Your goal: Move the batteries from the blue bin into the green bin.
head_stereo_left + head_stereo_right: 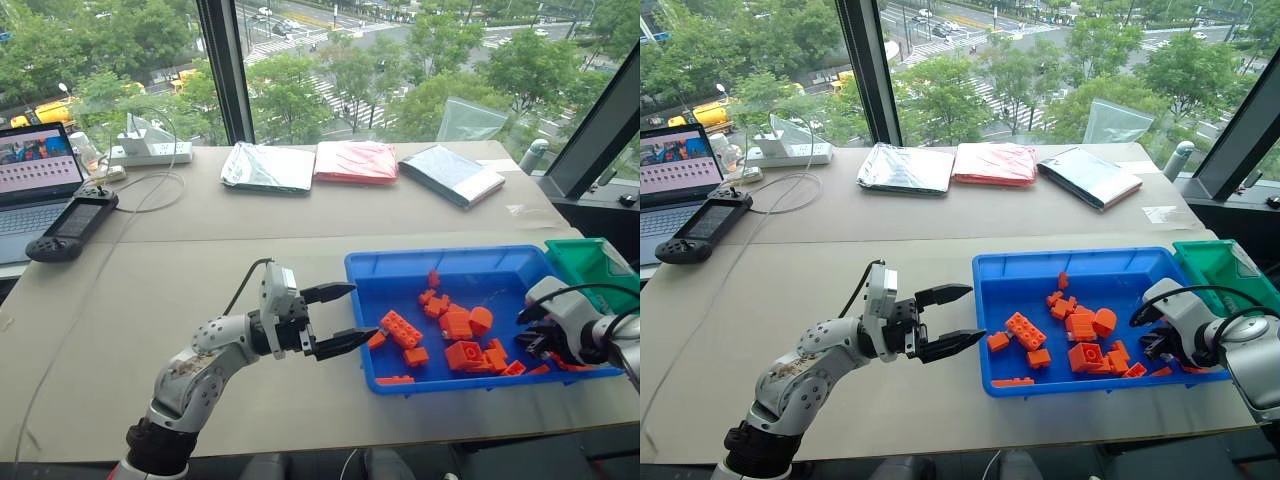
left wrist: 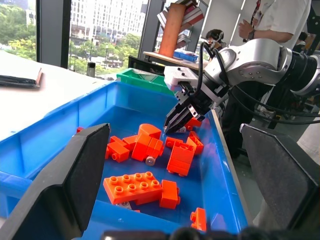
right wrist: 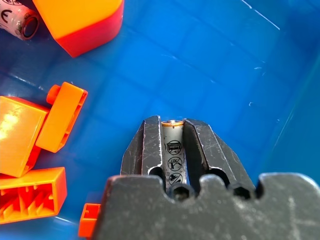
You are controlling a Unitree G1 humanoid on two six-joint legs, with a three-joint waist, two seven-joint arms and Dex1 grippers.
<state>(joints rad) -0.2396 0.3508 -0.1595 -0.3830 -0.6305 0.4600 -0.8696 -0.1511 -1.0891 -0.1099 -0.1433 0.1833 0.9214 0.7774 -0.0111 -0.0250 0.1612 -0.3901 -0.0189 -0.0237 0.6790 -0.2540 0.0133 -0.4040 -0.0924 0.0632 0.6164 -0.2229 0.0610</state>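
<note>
The right gripper (image 3: 172, 131) is clamped on a battery (image 3: 173, 150), the slim silvery cylinder pinched lengthwise between its two black fingers, and it sits low over the right end of the blue bin (image 1: 440, 262), just above the blue floor. A second battery (image 3: 20, 20) lies on the bin floor close by, partly tucked under an orange brick (image 3: 82, 22). More orange bricks (image 1: 455, 335) are scattered across the middle and right of the blue bin, with a long studded one (image 1: 400, 328) toward its left end. The green bin (image 1: 590, 262) stands touching the blue bin's far right corner. Over on the left, the left gripper (image 1: 340, 317) hovers just outside the blue bin's left wall, fingers spread wide and holding nothing, pointing right toward the bricks. On the far side of the table (image 1: 200, 260) lie three flat packets (image 1: 360, 162), with a laptop (image 1: 35, 180) at far left
</note>
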